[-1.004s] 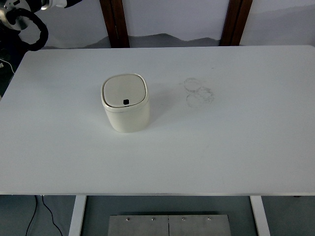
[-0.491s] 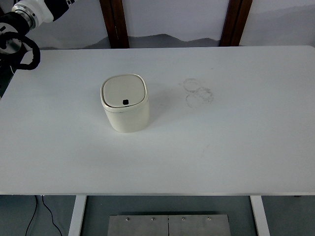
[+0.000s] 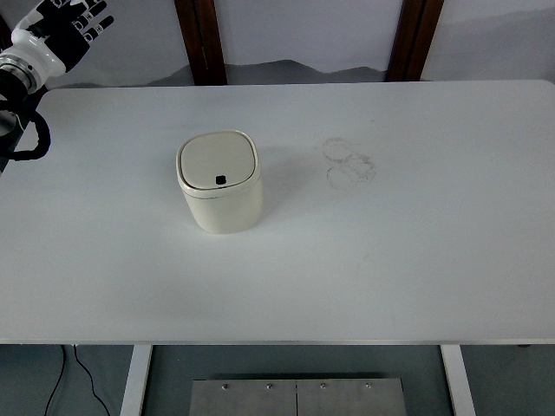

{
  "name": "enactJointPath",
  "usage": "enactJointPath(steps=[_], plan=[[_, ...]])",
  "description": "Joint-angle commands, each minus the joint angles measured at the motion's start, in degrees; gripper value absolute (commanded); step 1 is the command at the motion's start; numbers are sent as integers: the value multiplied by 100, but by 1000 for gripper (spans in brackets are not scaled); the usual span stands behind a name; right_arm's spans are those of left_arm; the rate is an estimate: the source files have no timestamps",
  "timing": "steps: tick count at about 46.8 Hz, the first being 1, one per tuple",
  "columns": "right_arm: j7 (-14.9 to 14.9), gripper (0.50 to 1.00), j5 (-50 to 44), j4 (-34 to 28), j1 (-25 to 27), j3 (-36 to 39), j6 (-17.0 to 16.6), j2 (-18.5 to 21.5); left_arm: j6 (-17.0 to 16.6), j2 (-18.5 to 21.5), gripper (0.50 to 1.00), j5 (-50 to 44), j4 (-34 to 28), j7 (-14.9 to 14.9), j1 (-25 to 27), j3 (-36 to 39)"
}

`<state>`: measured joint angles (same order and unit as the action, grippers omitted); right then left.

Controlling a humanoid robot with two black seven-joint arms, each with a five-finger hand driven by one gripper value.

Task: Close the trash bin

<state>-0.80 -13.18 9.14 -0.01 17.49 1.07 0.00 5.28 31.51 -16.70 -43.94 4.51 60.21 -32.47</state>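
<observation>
Since a second ago your left hand (image 3: 65, 30) has come further into the top-left corner: where the black arm, its looped cable and the white base of the hand already showed, you now see the white-backed hand itself, with its dark fingers (image 3: 87, 19) spread loosely and nothing in them. It sits beyond the far-left corner of the white table (image 3: 416, 260), off the tabletop rather than over it.

From that hand, the trash bin (image 3: 220, 182) lies well apart, down and to the right, nearer the camera and standing upright on the table (it has not shifted in any of the frames). Its lid (image 3: 218, 159) lies flat and flush on the cream body, so the bin reads as closed; a small dark square (image 3: 221, 180) marks the lid's near edge.

Farther right of the bin, still farther from your hand, faint ring-shaped smudges (image 3: 349, 162) mark the tabletop. Two dark wooden posts (image 3: 199, 39) rise behind the table's far edge, the closer one just right of your hand.

Your right hand does not show.
</observation>
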Motion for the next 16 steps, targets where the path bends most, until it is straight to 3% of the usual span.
enactJointPath(steps=[1, 16], plan=[[1, 995, 0, 0, 1, 0, 7, 0, -1, -5, 1000, 27, 0, -3, -193, -190], [-8, 995, 0, 0, 1, 0, 7, 0, -10, -5, 1000, 53, 0, -3, -282, -234]])
